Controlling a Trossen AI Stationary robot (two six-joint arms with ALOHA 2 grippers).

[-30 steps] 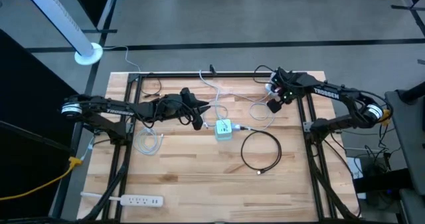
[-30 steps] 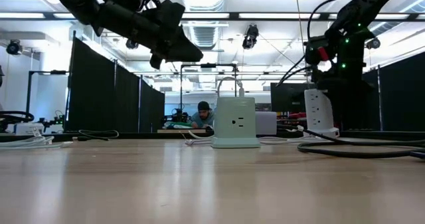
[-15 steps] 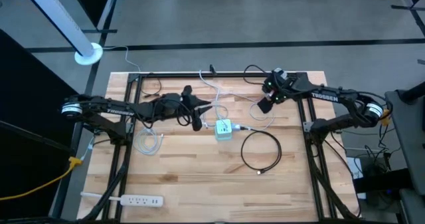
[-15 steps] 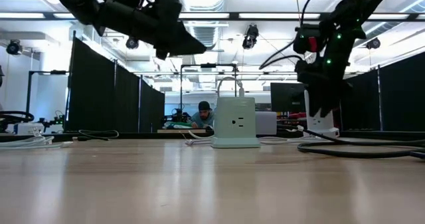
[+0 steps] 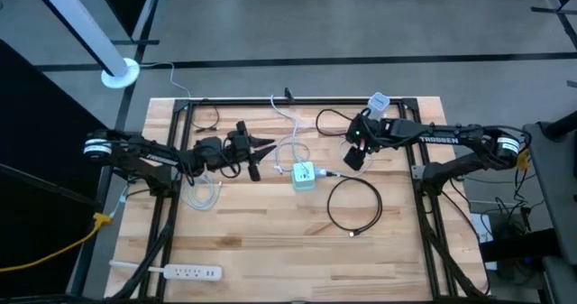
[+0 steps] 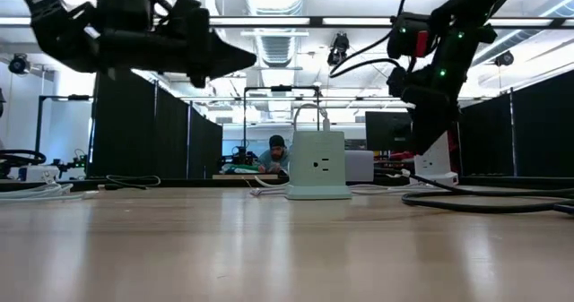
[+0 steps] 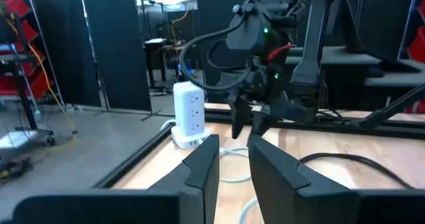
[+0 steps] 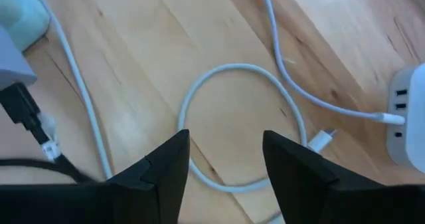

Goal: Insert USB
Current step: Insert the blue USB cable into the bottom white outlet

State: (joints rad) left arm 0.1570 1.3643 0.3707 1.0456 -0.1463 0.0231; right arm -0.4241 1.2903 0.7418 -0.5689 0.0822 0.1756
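Note:
A pale green power cube [image 5: 304, 175] stands upright near the table's middle, also seen in the low view [image 6: 317, 165]. A white power tower [image 5: 379, 101] stands at the far right with a white cable plugged in. A loose white cable loop [image 8: 232, 117] lies on the wood, and its white USB plug [image 8: 321, 140] lies free beside it. My right gripper [image 8: 222, 171] hangs open above that loop, pointing down, right of the cube [image 5: 353, 158]. My left gripper [image 5: 261, 156] hovers level, left of the cube, its fingers [image 7: 202, 171] narrowly open with nothing between them.
A black cable coil [image 5: 353, 205] lies near-right of the cube, with a black plug [image 8: 26, 111] at the cube. A white cable bundle [image 5: 203, 194] lies at the left. A white power strip [image 5: 176, 271] sits by the near-left corner. A black frame [image 5: 297, 100] rims the table.
My right gripper has swung from beside the white tower toward the table's left and near side, ending over the white cable loop by the cube. My left gripper has drawn back toward the table's left edge and tipped up from a downward slant to level.

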